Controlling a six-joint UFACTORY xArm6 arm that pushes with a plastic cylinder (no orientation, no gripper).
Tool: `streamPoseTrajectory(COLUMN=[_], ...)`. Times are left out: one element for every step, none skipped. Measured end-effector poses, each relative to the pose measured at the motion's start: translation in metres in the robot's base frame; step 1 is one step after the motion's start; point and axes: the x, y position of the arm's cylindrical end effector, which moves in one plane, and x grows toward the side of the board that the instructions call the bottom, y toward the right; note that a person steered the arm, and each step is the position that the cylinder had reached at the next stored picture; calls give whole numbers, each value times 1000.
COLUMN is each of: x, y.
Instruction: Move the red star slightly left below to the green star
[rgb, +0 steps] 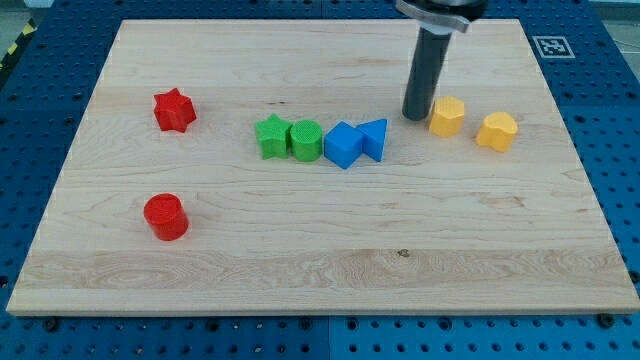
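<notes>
The red star (173, 110) lies at the view's left, upper part of the wooden board (320, 260). The green star (270, 136) lies near the board's middle, well to the right of and slightly lower than the red star. My tip (415, 117) is at the view's upper right, far from both stars, just left of a yellow block (447, 116) and right of the blue triangle-like block (374, 138).
A green cylinder (306, 140) touches the green star's right side, then a blue block (343, 145) and the blue triangular one in a row. A second yellow block (497, 131) lies further right. A red cylinder (166, 217) lies at lower left.
</notes>
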Motion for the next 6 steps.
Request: streamPoseTrajectory(x=[-39, -18, 6, 28, 24, -19], y=[-9, 26, 35, 38, 35, 8])
